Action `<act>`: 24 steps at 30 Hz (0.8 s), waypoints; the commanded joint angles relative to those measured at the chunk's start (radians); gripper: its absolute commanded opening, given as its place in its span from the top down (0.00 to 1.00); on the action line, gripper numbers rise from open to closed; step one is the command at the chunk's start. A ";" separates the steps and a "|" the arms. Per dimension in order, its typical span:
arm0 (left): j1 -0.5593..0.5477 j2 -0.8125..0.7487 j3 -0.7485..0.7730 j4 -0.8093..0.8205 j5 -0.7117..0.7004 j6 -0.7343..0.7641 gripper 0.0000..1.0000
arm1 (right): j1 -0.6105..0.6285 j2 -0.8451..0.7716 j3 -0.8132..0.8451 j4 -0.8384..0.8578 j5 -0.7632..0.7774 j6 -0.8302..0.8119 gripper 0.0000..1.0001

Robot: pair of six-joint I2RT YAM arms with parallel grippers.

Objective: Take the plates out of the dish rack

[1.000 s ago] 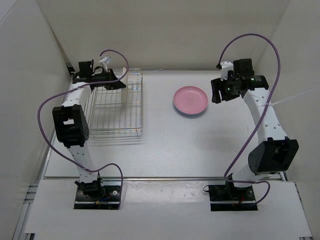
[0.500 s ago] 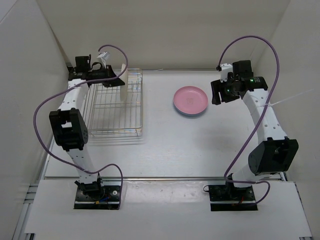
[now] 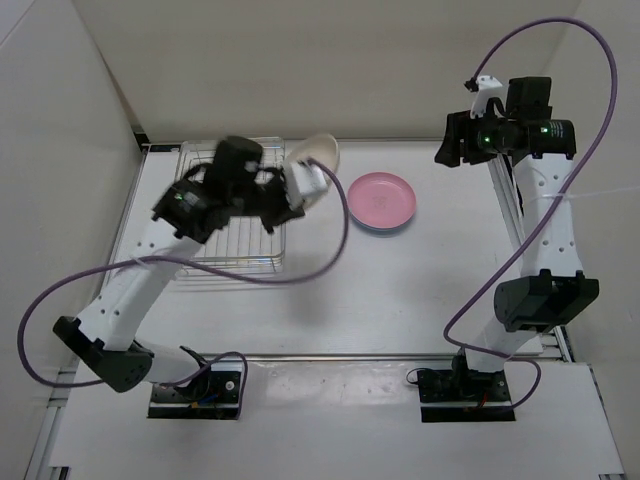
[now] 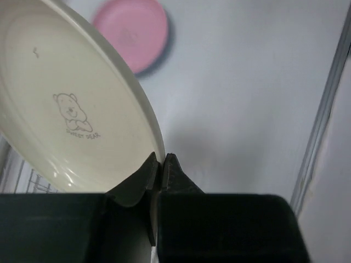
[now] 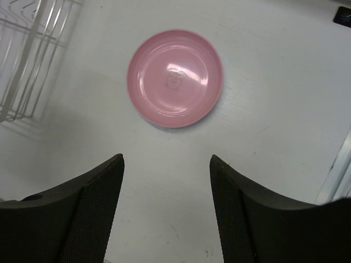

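- My left gripper (image 4: 160, 164) clamps the rim of the cream-white plate (image 4: 71, 109), held tilted in the air just past the right edge of the dish rack (image 3: 240, 250).
- My right gripper (image 5: 165, 161) hangs with jaws apart above the pink plate (image 5: 175, 78), which lies flat on the surface (image 5: 274, 109).

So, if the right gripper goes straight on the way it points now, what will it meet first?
Probably the round pink plate on the white table, or bare table just before it; depth is unclear. Nothing else lies ahead of the right gripper.
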 commanded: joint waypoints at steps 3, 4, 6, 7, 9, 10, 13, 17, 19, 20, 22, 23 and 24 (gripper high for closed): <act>-0.281 -0.004 -0.219 -0.150 -0.699 0.176 0.89 | 0.048 0.017 0.028 -0.104 -0.128 -0.040 0.32; -0.360 -0.004 -0.274 -0.150 -0.754 0.199 0.89 | 0.058 0.017 0.028 -0.114 -0.128 -0.049 0.32; -0.426 -0.004 -0.312 -0.150 -0.888 0.226 0.89 | 0.109 0.007 0.018 -0.115 -0.071 -0.078 0.32; -0.486 0.009 -0.340 -0.139 -0.929 0.237 0.89 | 0.127 0.007 0.017 -0.128 -0.056 -0.089 0.32; -0.541 0.022 -0.351 -0.118 -1.019 0.260 0.89 | 0.198 -0.002 0.007 -0.157 -0.023 -0.126 0.34; -0.589 0.035 -0.351 -0.107 -1.038 0.271 0.89 | 0.253 -0.002 -0.016 -0.157 0.028 -0.126 0.34; -0.663 0.084 -0.285 -0.094 -1.078 0.282 0.89 | 0.333 -0.021 -0.080 -0.148 0.055 -0.137 0.35; -0.738 0.120 -0.216 -0.070 -1.096 0.310 0.89 | 0.382 -0.032 -0.101 -0.124 0.046 -0.128 0.37; -0.759 0.135 -0.184 -0.070 -1.096 0.319 0.89 | 0.391 -0.042 -0.092 -0.108 0.046 -0.119 0.37; -0.782 0.155 -0.149 -0.061 -1.083 0.319 0.89 | 0.391 -0.042 -0.092 -0.108 0.035 -0.119 0.37; -0.792 0.164 -0.125 -0.051 -1.082 0.319 0.89 | 0.391 -0.042 -0.079 -0.108 0.021 -0.119 0.37; -0.802 0.178 -0.113 -0.051 -1.082 0.319 0.89 | 0.391 -0.042 -0.079 -0.108 0.012 -0.119 0.39; -0.803 0.189 -0.113 -0.042 -1.072 0.319 0.89 | 0.391 -0.033 -0.079 -0.108 0.012 -0.119 0.39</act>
